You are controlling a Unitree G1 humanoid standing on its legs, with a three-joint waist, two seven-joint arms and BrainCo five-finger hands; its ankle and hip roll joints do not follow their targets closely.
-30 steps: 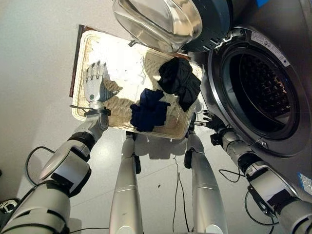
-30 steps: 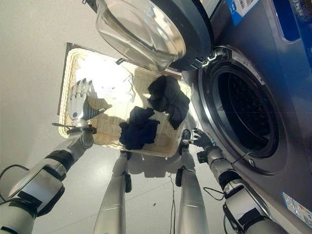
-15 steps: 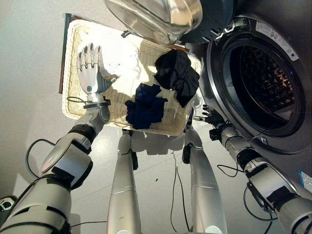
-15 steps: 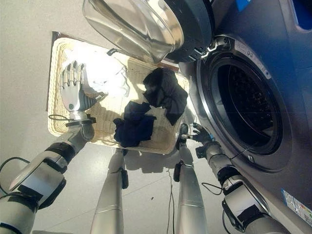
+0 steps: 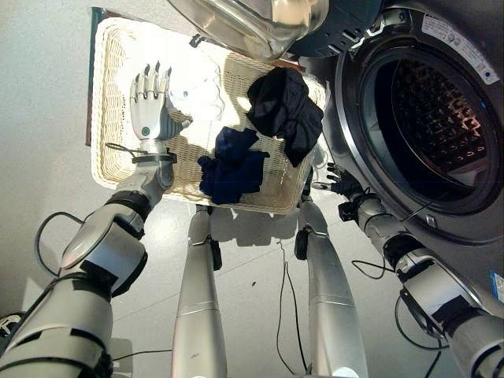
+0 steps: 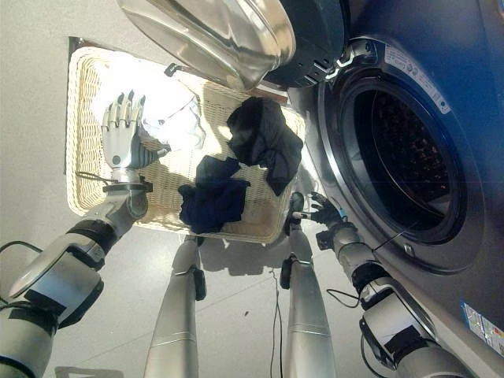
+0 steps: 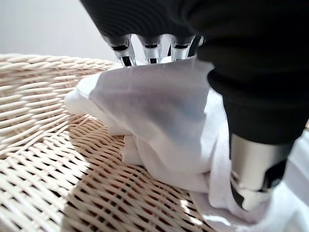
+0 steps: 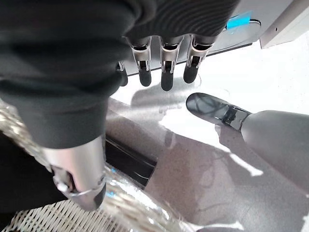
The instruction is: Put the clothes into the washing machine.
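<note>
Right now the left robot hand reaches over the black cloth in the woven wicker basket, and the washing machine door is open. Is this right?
Not quite: the left robot hand is at the white cloth, not black, as the left wrist view shows. It lies in the woven wicker basket, and the washing machine door is open.

Counted: one basket [image 5: 106, 94], one washer [image 5: 441, 118], three garments — one white [image 5: 197, 87], one black [image 5: 283, 110], one navy [image 5: 232, 165].

The labels on the washing machine [image 5: 441, 118] are too small to read.
</note>
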